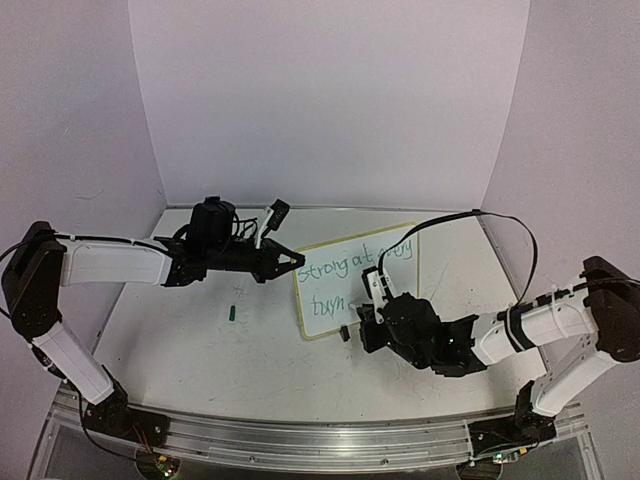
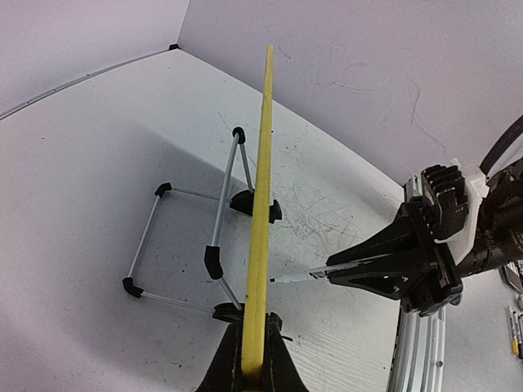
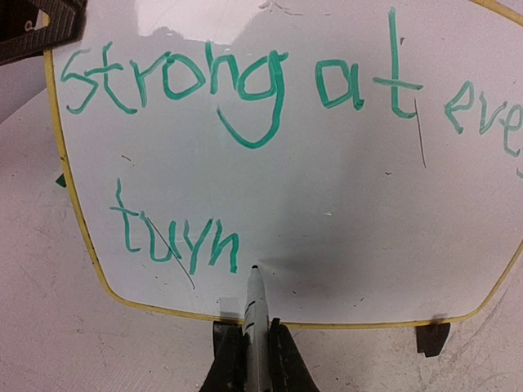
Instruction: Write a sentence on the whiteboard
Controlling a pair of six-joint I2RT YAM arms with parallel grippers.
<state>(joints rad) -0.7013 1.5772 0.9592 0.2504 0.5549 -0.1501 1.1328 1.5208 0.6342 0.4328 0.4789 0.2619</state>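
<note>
Desk: I am working over a white desk (image 1: 190, 345) enclosed by pale lilac walls. In the overhead view my two arms reach in from the lower left and lower right.
Whiteboard: the small white rectangular whiteboard (image 1: 338, 288), with rounded corners and a thin pale-yellow frame, stands just right of centre in the overhead view, its lower edge on the desk. The left wrist view shows it edge-on, as a yellow line running up the middle of the frame.
Foot: a small black clip foot (image 3: 431, 336) sits on the lower frame, at the lower right of the right wrist view.
Stand: a folding silver wire stand with black tips (image 2: 184, 245) sits just behind the whiteboard, left of the yellow edge in the left wrist view.
Sentence: the thin green handwritten sentence (image 3: 176, 77) reads "strong at" and then "eve", cut off by the right edge of the frame. Below it, "turn" sits at the lower left of the whiteboard.
Left fingers: my left fingers (image 2: 253, 363) are clamped on the yellow frame, one on either face, at the bottom centre of the left wrist view. Overhead, they meet the upper left corner of the whiteboard.
Right fingers: my right fingers (image 3: 252, 358) are closed on a slim pale marker with a dark tip (image 3: 255, 298), at the bottom centre of the right wrist view.
Marker tip: it rests at the whiteboard's face just right of the "n" of "turn".
Loose item: a small green piece (image 1: 232, 313) lies on the desk left of the whiteboard, apart from it.
</note>
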